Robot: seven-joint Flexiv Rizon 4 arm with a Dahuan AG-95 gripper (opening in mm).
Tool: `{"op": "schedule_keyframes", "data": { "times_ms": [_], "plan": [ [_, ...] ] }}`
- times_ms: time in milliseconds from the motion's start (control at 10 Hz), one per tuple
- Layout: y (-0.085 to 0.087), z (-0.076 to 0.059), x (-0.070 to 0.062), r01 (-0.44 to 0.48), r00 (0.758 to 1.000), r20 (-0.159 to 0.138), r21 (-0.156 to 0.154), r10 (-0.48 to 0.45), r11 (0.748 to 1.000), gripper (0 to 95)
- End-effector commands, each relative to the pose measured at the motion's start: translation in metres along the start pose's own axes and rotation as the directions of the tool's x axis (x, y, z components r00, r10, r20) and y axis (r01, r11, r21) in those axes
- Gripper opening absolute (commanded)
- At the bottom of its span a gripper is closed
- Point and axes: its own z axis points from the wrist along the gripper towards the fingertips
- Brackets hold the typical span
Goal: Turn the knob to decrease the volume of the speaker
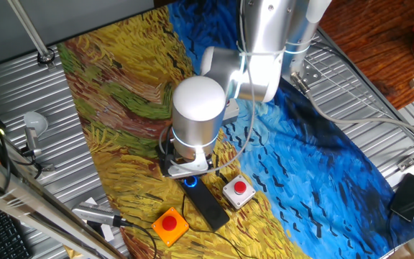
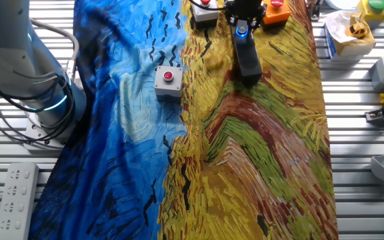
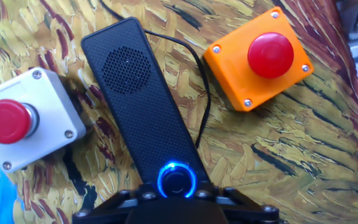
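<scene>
The speaker is a long black bar lying on the painted cloth; it also shows in one fixed view and the other fixed view. The knob, black with a glowing blue ring, sits at the near end of the bar in the hand view. My gripper is above the knob, not touching the ring. In one fixed view the knob and its blue ring show almost whole beside the gripper. The other fixed view shows the gripper at the top.
A white box with a red push button lies left of the speaker, and an orange box with a red button lies right of it. A thin black cable runs beside the bar. Another button box sits near the gripper.
</scene>
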Motion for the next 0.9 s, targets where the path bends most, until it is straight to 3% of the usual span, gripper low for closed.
{"op": "schedule_keyframes", "data": {
  "times_ms": [100,200,300,500,600,900],
  "plan": [
    [-0.001,-0.002,0.001,-0.074,0.997,-0.003,-0.004,0.074,0.997,57.0],
    [-0.001,-0.003,0.003,-0.134,0.991,0.001,-0.008,0.134,0.991,57.0],
    [-0.001,-0.006,0.004,-0.248,0.969,0.007,-0.015,0.248,0.969,57.0],
    [-0.002,-0.01,0.008,-0.439,0.898,0.003,-0.017,0.44,0.898,57.0],
    [-0.004,-0.011,0.008,-0.575,0.818,0.006,-0.016,0.575,0.818,57.0],
    [-0.015,-0.014,0.005,-0.758,0.652,0.003,-0.017,0.758,0.652,57.0]
  ]
}}
